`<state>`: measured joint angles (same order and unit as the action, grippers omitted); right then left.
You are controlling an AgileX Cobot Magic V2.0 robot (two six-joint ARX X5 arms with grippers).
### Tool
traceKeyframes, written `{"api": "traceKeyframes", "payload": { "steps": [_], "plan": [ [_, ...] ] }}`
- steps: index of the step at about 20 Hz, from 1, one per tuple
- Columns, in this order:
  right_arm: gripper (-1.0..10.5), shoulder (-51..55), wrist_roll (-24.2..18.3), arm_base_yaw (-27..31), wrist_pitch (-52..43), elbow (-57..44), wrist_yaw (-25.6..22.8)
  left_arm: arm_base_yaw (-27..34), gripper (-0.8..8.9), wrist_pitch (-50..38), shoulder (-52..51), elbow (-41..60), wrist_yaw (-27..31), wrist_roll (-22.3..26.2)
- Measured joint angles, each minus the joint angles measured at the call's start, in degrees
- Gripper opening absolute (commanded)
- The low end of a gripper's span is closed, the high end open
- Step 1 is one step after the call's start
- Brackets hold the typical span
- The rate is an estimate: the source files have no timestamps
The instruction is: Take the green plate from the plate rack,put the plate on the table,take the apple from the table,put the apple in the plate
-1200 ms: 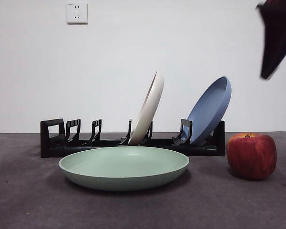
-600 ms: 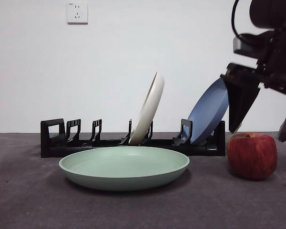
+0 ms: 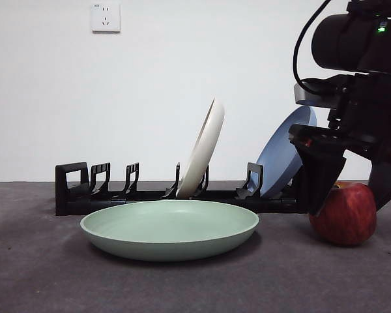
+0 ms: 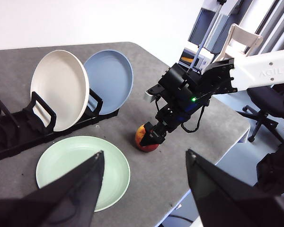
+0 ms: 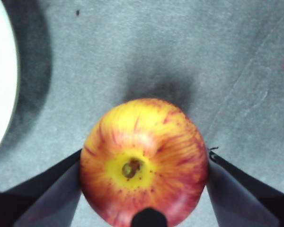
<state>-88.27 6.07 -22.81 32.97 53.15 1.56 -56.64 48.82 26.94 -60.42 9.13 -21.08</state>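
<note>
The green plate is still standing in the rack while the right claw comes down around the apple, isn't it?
Not quite. The green plate lies flat on the table in front of the plate rack, as the front view shows. The right gripper does straddle the apple, jaws gripping it on either side.

The right gripper (image 3: 352,195) is lowered with jaws closed on the apple; the left gripper (image 4: 144,163) hangs high, open.

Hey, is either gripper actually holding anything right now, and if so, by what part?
The apple is held. The right gripper grips the apple, jaws at its two sides; the apple sits on the table. The left gripper is open and empty.
</note>
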Motion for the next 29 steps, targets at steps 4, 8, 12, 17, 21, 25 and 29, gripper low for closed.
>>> {"api": "traceKeyframes", "payload": {
  "steps": [4, 8, 12, 17, 21, 25, 29],
  "plan": [
    [-0.1, 0.00, 0.00, -0.70, 3.39, 1.33, -0.22, 0.00, 2.88, 0.00, 0.81, 0.00, -0.02, 0.00],
    [-0.1, 0.74, -0.07, -1.95, 10.21, 10.01, 3.21, 0.00, 2.88, 0.00, 0.85, 0.00, 0.00, 0.00],
    [-0.1, 1.86, -0.02, -6.36, 10.40, 20.11, 13.42, 0.00, 2.88, 0.00, 0.87, 0.00, 0.00, 0.00],
    [-0.1, 1.88, 0.13, -17.77, 1.38, 24.74, 6.60, 0.00, 2.88, 0.00, 0.92, 0.00, 0.00, 0.00],
    [-0.1, -0.44, 0.13, -23.63, -1.53, 24.85, -1.31, 0.00, 2.88, 0.00, 0.96, 0.00, -0.02, 0.00],
    [-0.1, -7.93, 0.13, -23.98, -2.58, 24.87, -5.27, 0.00, 2.88, 0.02, 0.98, 0.00, -0.02, 0.00],
    [-0.1, -14.51, 0.13, -24.00, -2.45, 24.87, -6.27, 0.00, 2.88, 0.02, 0.98, 0.00, -0.04, 0.00]
  ]
}}
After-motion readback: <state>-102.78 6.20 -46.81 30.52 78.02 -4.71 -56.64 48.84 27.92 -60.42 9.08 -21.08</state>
